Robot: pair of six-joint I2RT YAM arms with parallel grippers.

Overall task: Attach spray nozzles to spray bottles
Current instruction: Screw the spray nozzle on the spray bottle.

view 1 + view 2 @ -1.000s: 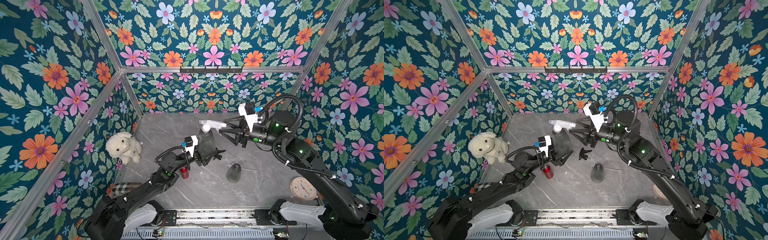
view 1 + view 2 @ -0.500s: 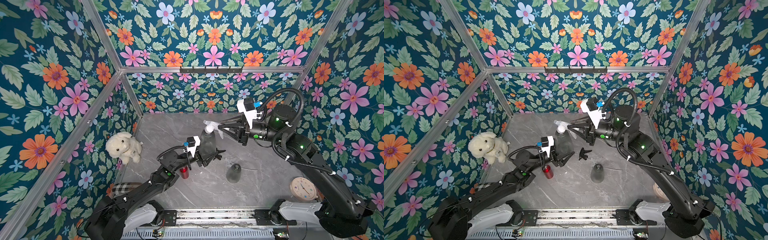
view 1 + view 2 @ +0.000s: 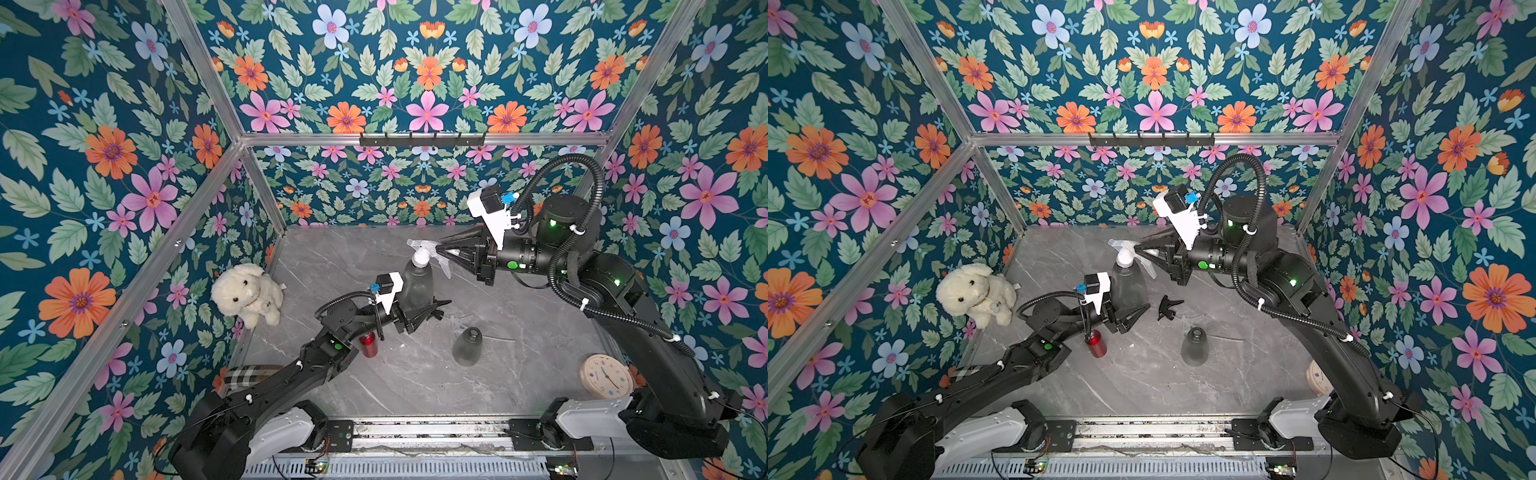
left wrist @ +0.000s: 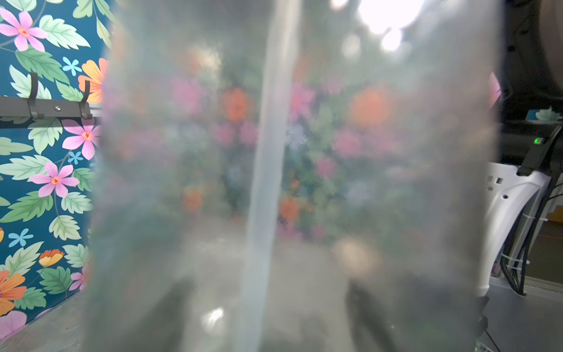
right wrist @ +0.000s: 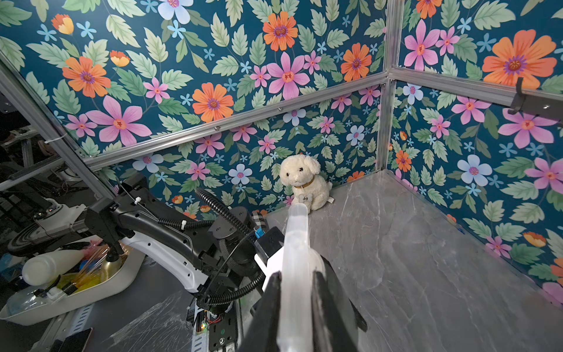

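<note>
Bright overall; left wrist view blurry w/ glare.

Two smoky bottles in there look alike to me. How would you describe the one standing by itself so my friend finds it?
On the grey marble tabletop, look near the middle, toward the front rail. A smoky grey bottle stands upright and alone, in front of a loose black nozzle. Unlike the other grey bottle, capped by a white nozzle, its neck is open.
</note>
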